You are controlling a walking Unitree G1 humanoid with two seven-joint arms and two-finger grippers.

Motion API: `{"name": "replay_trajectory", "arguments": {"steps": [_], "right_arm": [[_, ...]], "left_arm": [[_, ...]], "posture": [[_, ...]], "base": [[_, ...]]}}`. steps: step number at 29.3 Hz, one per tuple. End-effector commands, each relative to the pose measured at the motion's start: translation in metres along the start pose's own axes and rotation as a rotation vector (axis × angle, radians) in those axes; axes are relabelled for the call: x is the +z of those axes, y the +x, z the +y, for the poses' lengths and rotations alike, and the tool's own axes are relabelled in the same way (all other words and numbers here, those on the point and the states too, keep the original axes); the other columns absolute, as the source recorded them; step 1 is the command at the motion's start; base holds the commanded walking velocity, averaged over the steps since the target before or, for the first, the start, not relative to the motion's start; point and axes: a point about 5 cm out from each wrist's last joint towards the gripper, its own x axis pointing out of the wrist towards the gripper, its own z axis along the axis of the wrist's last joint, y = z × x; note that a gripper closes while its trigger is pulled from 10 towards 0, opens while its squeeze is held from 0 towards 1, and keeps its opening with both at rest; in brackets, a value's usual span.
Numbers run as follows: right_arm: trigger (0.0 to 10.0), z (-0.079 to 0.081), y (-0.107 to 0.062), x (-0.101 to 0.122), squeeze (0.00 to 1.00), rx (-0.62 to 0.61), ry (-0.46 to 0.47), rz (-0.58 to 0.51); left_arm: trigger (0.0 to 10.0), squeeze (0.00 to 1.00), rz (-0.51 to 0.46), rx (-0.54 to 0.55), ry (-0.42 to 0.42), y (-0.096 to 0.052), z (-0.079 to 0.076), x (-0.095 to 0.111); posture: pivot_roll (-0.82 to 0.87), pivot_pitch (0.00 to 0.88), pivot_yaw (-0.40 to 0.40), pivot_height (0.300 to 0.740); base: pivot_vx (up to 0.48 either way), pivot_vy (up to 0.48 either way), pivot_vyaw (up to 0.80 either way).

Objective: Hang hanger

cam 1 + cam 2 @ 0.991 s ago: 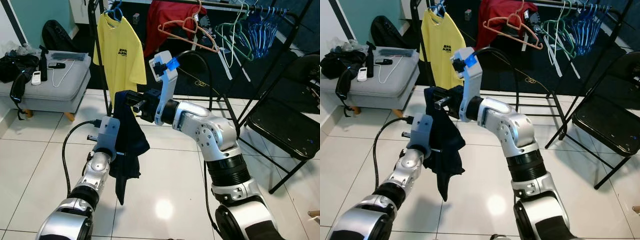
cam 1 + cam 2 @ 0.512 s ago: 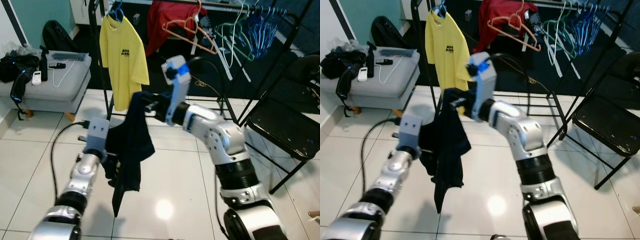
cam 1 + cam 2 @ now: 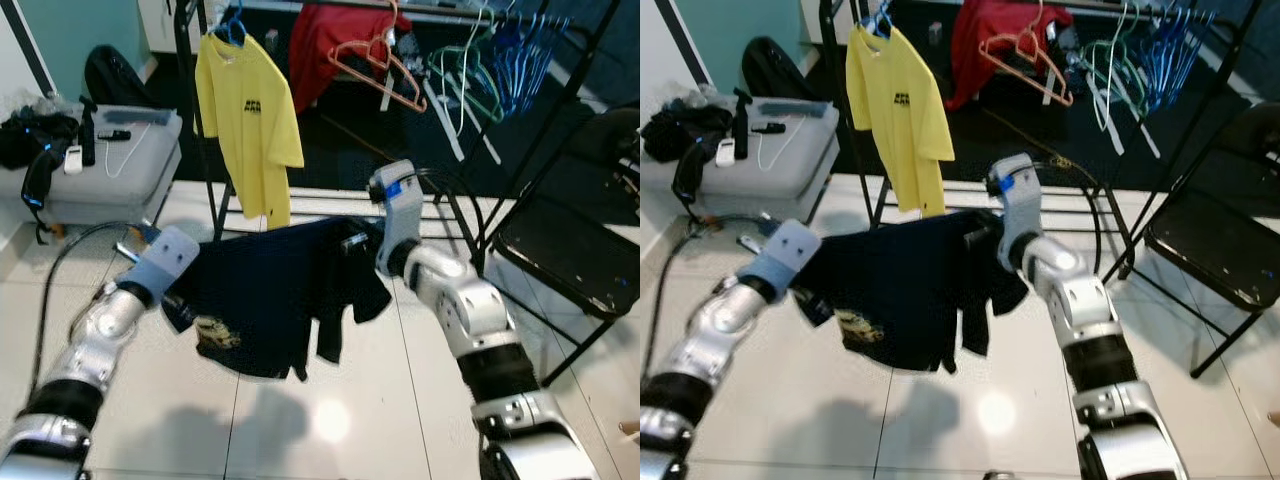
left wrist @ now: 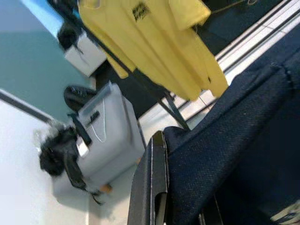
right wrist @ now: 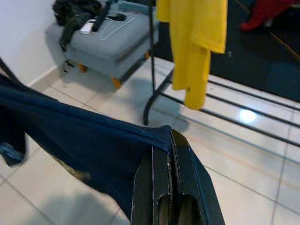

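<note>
Both arms are up, a dark shirt [image 3: 270,300] stretched wide between them above the tiled floor [image 3: 340,420]. The left gripper [image 3: 178,300] pinches the shirt's left edge, its fingers [image 4: 152,187] clamped on the fabric. The right gripper [image 3: 352,243] grips the right edge, fingers [image 5: 164,187] pressed together with cloth caught between them. Beyond, on the far side, a rack [image 3: 195,120] carries a yellow shirt [image 3: 245,110] at its left, a red garment [image 3: 335,35] and empty hangers [image 3: 480,60] further right. A grey ottoman [image 3: 100,160] sits far left, a black chair [image 3: 570,250] at right.
</note>
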Motion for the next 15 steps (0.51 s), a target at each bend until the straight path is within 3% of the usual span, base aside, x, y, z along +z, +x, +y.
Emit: {"name": "replay_trajectory", "arguments": {"steps": [1,5,7,11,15], "right_arm": [[0.0,-0.026,-0.011,-0.002,0.0,-0.133,-0.037,-0.007],[0.0,-0.038,-0.015,-0.016,0.0,-0.193,-0.099,0.018],[0.0,-0.04,-0.016,-0.017,0.0,-0.202,-0.095,0.017],[0.0,-0.042,-0.017,-0.017,0.0,-0.212,-0.092,0.002],[0.0,-0.046,-0.017,-0.009,0.0,-0.236,-0.094,-0.048]], "left_arm": [[0.0,0.0,0.086,0.011,0.025,-0.01,0.01,-0.017],[0.0,0.0,0.009,0.098,-0.037,-0.002,0.036,0.008],[0.0,0.0,-0.011,0.086,-0.041,-0.001,0.038,0.013],[0.0,0.0,-0.038,0.028,-0.016,0.0,0.039,0.022],[0.0,0.0,-0.002,0.021,0.101,-0.001,0.047,0.021]], "posture": [[-0.03,0.098,-0.025,0.74],[-0.03,0.107,-0.028,0.74],[-0.03,0.107,-0.028,0.74],[-0.03,0.11,-0.026,0.74],[-0.03,0.113,-0.018,0.74]], "base": [[0.0,0.0,0.0],[0.0,0.0,0.0],[0.0,0.0,0.0],[0.0,0.0,0.0],[0.0,0.0,0.0]]}}
